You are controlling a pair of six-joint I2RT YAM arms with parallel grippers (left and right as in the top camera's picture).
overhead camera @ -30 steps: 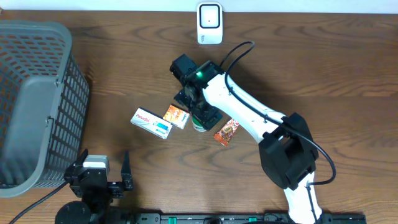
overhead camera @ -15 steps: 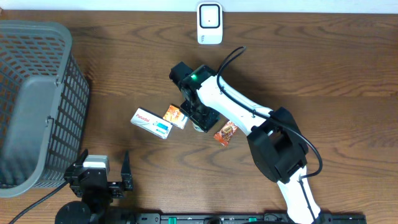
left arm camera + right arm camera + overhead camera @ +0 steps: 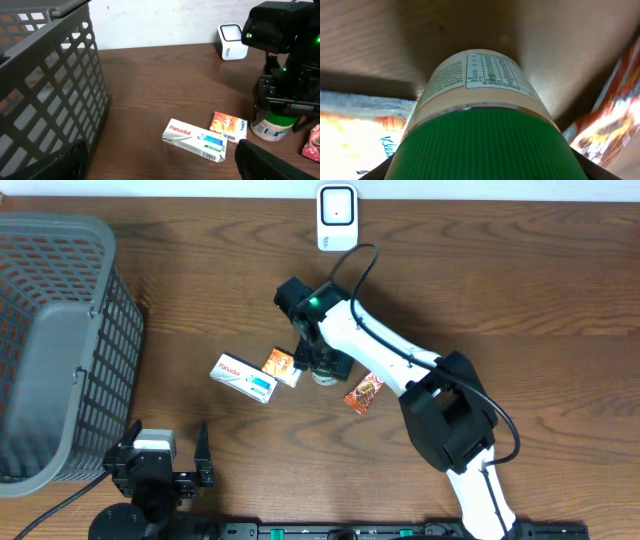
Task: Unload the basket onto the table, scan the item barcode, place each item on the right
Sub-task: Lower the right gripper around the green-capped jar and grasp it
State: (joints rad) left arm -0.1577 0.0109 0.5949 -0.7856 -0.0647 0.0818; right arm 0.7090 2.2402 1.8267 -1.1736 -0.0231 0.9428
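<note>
A small jar [image 3: 324, 377] with a green ribbed cap and a pale printed label stands upright at mid-table, also visible as the jar [image 3: 272, 128] in the left wrist view. My right gripper [image 3: 322, 364] comes down over it and is shut on the cap; the jar [image 3: 480, 95] fills the space between the dark fingers of the right gripper [image 3: 480, 167]. The white barcode scanner [image 3: 337, 217] stands at the table's far edge. My left gripper [image 3: 165, 455] rests near the front left, open and empty, its fingers wide apart in the left gripper [image 3: 160, 165] view.
A white Panadol box [image 3: 244, 378] and an orange tissue packet [image 3: 283, 365] lie just left of the jar. A red snack sachet [image 3: 364, 391] lies to its right. A large grey mesh basket [image 3: 60, 340] fills the left side.
The right gripper's jaws have closed in on the jar's cap, and the right arm has shifted slightly left. The left arm has not moved.
</note>
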